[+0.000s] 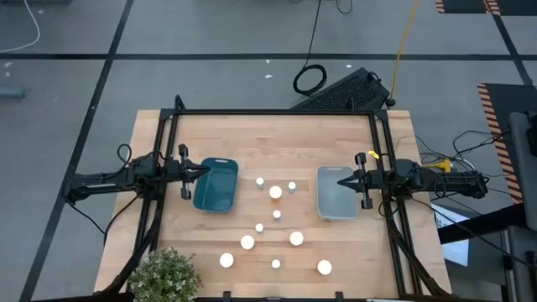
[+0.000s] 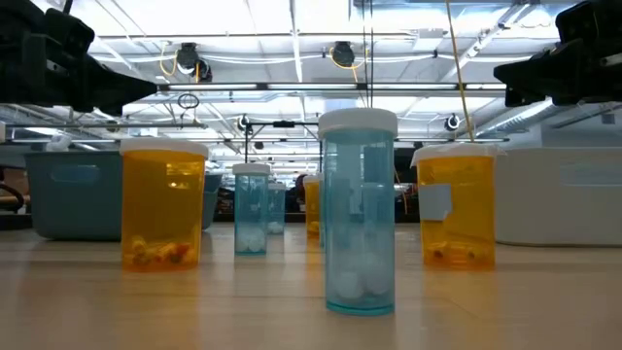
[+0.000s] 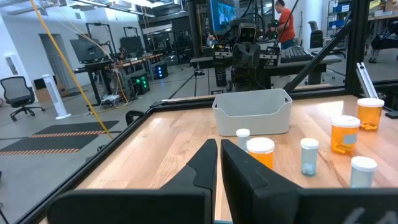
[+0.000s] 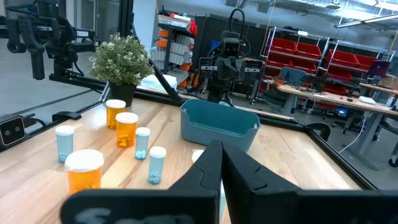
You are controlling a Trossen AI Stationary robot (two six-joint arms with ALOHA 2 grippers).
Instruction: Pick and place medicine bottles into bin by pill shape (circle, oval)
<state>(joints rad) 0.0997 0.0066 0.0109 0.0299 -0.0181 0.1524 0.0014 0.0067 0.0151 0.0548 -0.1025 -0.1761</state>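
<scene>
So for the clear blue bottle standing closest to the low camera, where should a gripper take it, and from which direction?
Probably from straight above, closing on the straight body just under the white cap. The clear blue bottle stands upright, and its cap is wider than the body, giving a lip against slipping. In the low view the amber bottles either side stand well apart from it, so the fingers should have room. Both grippers, left and right, wait shut over the bins.

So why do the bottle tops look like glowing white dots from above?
High view: the white caps are overexposed and lose all detail against the wooden table. Low view: ceiling strip lights glare brightly, while the nearest blue bottle stays sharp.
</scene>
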